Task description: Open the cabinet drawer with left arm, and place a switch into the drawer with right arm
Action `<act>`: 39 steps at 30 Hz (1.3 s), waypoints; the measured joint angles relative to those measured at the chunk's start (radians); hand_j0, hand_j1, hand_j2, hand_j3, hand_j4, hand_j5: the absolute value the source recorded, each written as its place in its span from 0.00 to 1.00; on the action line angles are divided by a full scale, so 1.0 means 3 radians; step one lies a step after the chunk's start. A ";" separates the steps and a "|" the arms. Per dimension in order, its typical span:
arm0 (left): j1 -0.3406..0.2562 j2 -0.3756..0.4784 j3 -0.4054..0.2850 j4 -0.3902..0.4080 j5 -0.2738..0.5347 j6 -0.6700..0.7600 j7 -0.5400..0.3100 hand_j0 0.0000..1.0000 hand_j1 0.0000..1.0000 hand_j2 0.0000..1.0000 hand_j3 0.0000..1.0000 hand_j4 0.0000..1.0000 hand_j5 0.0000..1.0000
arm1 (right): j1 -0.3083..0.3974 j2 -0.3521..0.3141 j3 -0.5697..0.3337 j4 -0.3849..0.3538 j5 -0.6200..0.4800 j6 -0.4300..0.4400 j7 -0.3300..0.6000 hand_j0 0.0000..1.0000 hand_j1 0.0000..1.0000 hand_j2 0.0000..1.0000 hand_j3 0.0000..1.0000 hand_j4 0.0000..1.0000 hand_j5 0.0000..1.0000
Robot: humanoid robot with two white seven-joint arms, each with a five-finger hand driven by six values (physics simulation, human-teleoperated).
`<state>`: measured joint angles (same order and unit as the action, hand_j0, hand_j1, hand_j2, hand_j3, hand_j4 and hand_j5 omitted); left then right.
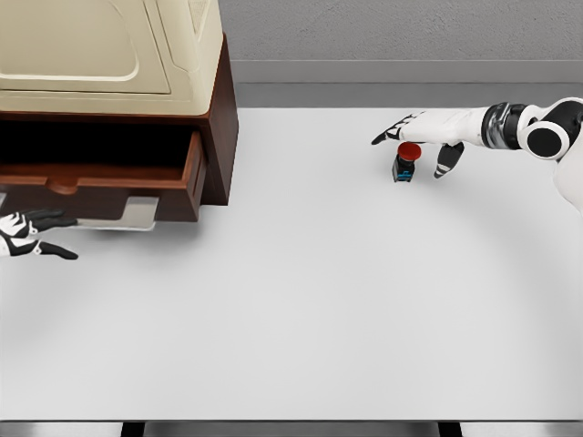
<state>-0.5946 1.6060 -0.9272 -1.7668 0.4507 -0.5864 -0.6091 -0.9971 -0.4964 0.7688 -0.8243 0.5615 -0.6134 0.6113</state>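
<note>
**Mia:** What is closest to us?

**Ben:** The white desk (301, 300). The near part has nothing on it. A bit farther, at the left edge, is the left hand (32, 235). Its fingers are stretched out flat and it holds nothing. It sits just below the front of the drawer (100, 177).

**Mia:** Is the drawer open?

**Ben:** Yes. It sticks out from the brown cabinet (219, 137), and it looks dark and empty inside. A big cream box (109, 45) sits on top of the cabinet.

**Mia:** Where is the switch?

**Ben:** The switch (405, 162) stands on the desk, far to the right, well apart from the drawer. It has a red round top and a dark base with a bit of blue.

**Mia:** And the right hand?

**Ben:** The right hand (424, 137) is right over the switch. Its fingers are spread out, with the thumb hanging down beside it. It has not grabbed it yet.

**Mia:** Will the switch be hard to pick up?

**Ben:** I think it is small, light and hard, like plastic. It could tip over or slip. I would pinch the dark base from two sides, under the red top.

**Mia:** Any words on it?

**Ben:** None that I can read. It is too small.
</note>
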 measured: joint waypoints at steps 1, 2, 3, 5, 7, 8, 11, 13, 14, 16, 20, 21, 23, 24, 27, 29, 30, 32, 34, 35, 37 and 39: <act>-0.0003 0.0022 -0.0009 -0.0003 0.0024 -0.0019 -0.0003 1.00 1.00 1.00 1.00 1.00 1.00 | 0.0000 0.0000 0.0000 0.0000 0.0000 0.0000 0.0000 1.00 1.00 1.00 1.00 1.00 1.00; -0.0003 0.0040 -0.0017 -0.0005 0.0041 -0.0033 -0.0004 1.00 1.00 1.00 1.00 1.00 1.00 | 0.0000 0.0000 0.0000 0.0000 0.0000 0.0000 0.0000 1.00 1.00 1.00 1.00 1.00 1.00; -0.0003 0.0053 -0.0023 -0.0006 0.0057 -0.0043 -0.0005 1.00 1.00 1.00 1.00 1.00 1.00 | 0.0000 0.0000 0.0000 0.0000 0.0000 0.0000 0.0000 1.00 1.00 1.00 1.00 1.00 1.00; -0.0002 0.0070 -0.0028 -0.0009 0.0073 -0.0056 -0.0006 1.00 1.00 1.00 1.00 1.00 1.00 | 0.0000 0.0000 0.0000 0.0000 0.0000 0.0000 0.0000 1.00 1.00 1.00 1.00 1.00 1.00; -0.0002 0.0079 -0.0031 -0.0009 0.0080 -0.0063 -0.0006 1.00 1.00 1.00 1.00 1.00 1.00 | 0.0000 0.0000 0.0000 0.0002 0.0000 0.0000 0.0000 0.95 0.95 0.95 0.95 0.95 0.95; -0.0002 0.0082 -0.0031 -0.0010 0.0080 -0.0065 -0.0006 1.00 1.00 1.00 1.00 1.00 1.00 | 0.0000 0.0000 0.0000 0.0002 0.0000 0.0000 0.0000 0.93 0.93 0.93 0.93 0.93 0.93; -0.0008 0.0092 -0.0028 -0.0005 0.0073 -0.0071 -0.0004 1.00 1.00 1.00 1.00 1.00 1.00 | 0.0000 0.0000 0.0000 0.0002 0.0000 0.0000 0.0000 0.92 0.92 0.92 0.92 0.92 0.92; -0.0008 0.0101 -0.0019 -0.0002 0.0083 -0.0075 -0.0005 1.00 1.00 1.00 1.00 1.00 1.00 | 0.0000 0.0000 0.0000 0.0001 0.0000 0.0000 0.0000 0.91 0.91 0.91 0.91 0.91 0.91; -0.0008 0.0106 -0.0014 -0.0001 0.0085 -0.0077 -0.0006 1.00 1.00 1.00 1.00 1.00 1.00 | 0.0000 0.0000 0.0000 0.0002 0.0000 0.0000 0.0000 0.88 0.88 0.88 0.88 0.88 0.88; -0.0008 0.0115 -0.0005 0.0001 0.0112 -0.0079 -0.0006 1.00 1.00 1.00 1.00 1.00 1.00 | 0.0000 0.0000 0.0000 0.0002 0.0000 0.0000 0.0000 0.88 0.88 0.88 0.88 0.88 0.88; -0.0028 0.0129 0.0020 0.0004 0.0155 -0.0097 -0.0014 1.00 1.00 1.00 1.00 1.00 1.00 | 0.0000 0.0000 0.0000 0.0003 0.0000 0.0000 0.0000 0.88 0.88 0.88 0.88 0.88 0.88; -0.0027 0.0131 0.0030 0.0004 0.0154 -0.0105 -0.0018 1.00 1.00 1.00 1.00 1.00 1.00 | 0.0000 0.0002 0.0001 0.0007 0.0000 0.0000 0.0000 0.88 0.88 0.88 0.88 0.88 0.88; -0.0033 0.0137 0.0045 0.0005 0.0154 -0.0113 -0.0021 1.00 1.00 1.00 1.00 1.00 1.00 | 0.0000 0.0006 0.0001 0.0028 0.0000 0.0000 0.0000 0.85 0.85 0.85 0.85 0.85 0.85; -0.0033 0.0143 0.0047 0.0008 0.0159 -0.0107 -0.0017 1.00 1.00 1.00 1.00 1.00 1.00 | 0.0000 0.0007 0.0001 0.0035 0.0000 0.0000 0.0000 0.85 0.85 0.85 0.85 0.85 0.85; -0.0052 0.0155 0.0051 0.0012 0.0178 -0.0098 -0.0011 1.00 1.00 1.00 1.00 1.00 1.00 | 0.0000 0.0009 0.0002 0.0047 0.0000 0.0000 0.0000 0.85 0.85 0.85 0.85 0.85 0.85; -0.0049 0.0159 0.0051 0.0014 0.0196 -0.0093 -0.0008 1.00 1.00 1.00 1.00 1.00 1.00 | 0.0000 0.0010 0.0001 0.0050 0.0000 0.0000 0.0000 0.77 0.77 0.77 0.77 0.77 0.77; -0.0048 0.0162 0.0052 0.0014 0.0199 -0.0093 -0.0008 1.00 1.00 1.00 1.00 1.00 1.00 | 0.0000 0.0010 0.0001 0.0054 0.0000 0.0000 0.0000 0.74 0.74 0.74 0.74 0.74 0.74; -0.0054 0.0172 0.0052 0.0014 0.0210 -0.0092 -0.0007 1.00 1.00 1.00 1.00 1.00 1.00 | 0.0000 0.0011 0.0001 0.0062 0.0000 0.0000 0.0000 0.73 0.73 0.73 0.73 0.73 0.73; -0.0054 0.0184 0.0052 0.0014 0.0221 -0.0090 -0.0007 1.00 1.00 1.00 1.00 1.00 1.00 | 0.0000 0.0011 0.0000 0.0065 -0.0002 0.0000 0.0000 0.71 0.71 0.71 0.71 0.71 0.71; -0.0061 0.0192 0.0052 0.0014 0.0225 -0.0090 -0.0007 1.00 1.00 1.00 1.00 1.00 1.00 | 0.0000 0.0011 0.0000 0.0066 -0.0002 0.0000 0.0000 0.71 0.71 0.71 0.71 0.71 0.71; -0.0062 0.0214 0.0054 0.0014 0.0245 -0.0091 -0.0007 1.00 1.00 1.00 1.00 1.00 1.00 | 0.0000 0.0013 0.0000 0.0068 -0.0004 0.0000 0.0000 0.71 0.71 0.71 0.71 0.71 0.71; -0.0070 0.0234 0.0065 0.0014 0.0279 -0.0090 -0.0007 1.00 1.00 1.00 1.00 1.00 1.00 | 0.0000 0.0014 0.0001 0.0068 -0.0004 0.0000 0.0000 0.71 0.71 0.71 0.71 0.71 0.71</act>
<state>-0.6155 1.6762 -0.9076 -1.7625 0.5345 -0.6134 -0.6110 -0.9971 -0.4922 0.7691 -0.8038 0.5602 -0.6134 0.6112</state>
